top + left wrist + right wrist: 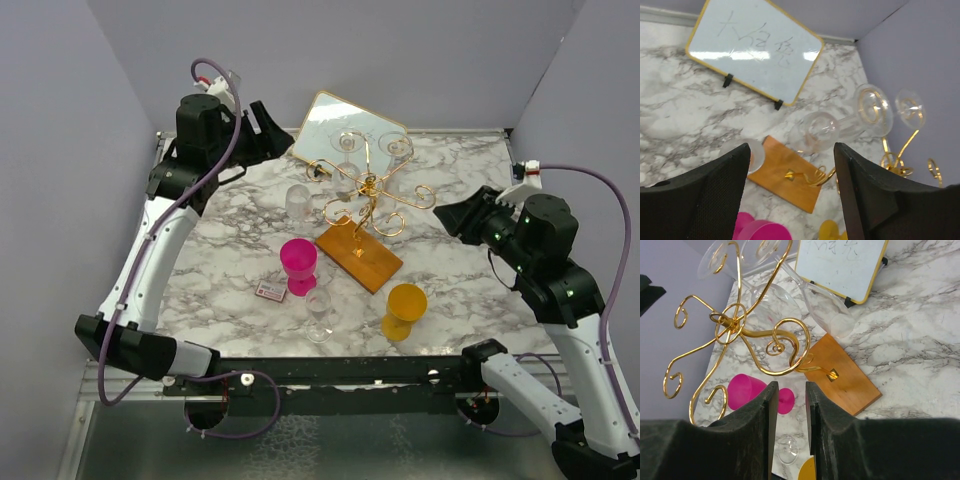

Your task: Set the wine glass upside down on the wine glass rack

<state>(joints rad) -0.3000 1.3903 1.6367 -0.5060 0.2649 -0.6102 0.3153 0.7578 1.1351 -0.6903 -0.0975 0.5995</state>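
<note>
With left gripper (791, 155) jaws spread and right gripper (789, 395) jaws barely parted, both empty, either may dislodge the wine glass (347, 142) hung at the 11 o'clock of the wine glass rack (360, 255).

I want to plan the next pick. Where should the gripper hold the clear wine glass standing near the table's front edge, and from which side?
Probably the bowl, in a level side grasp, since the wine glass stands upright and its stem must stay free for the wine glass rack. Come from the right: the pink cup crowds its left rear.
</note>
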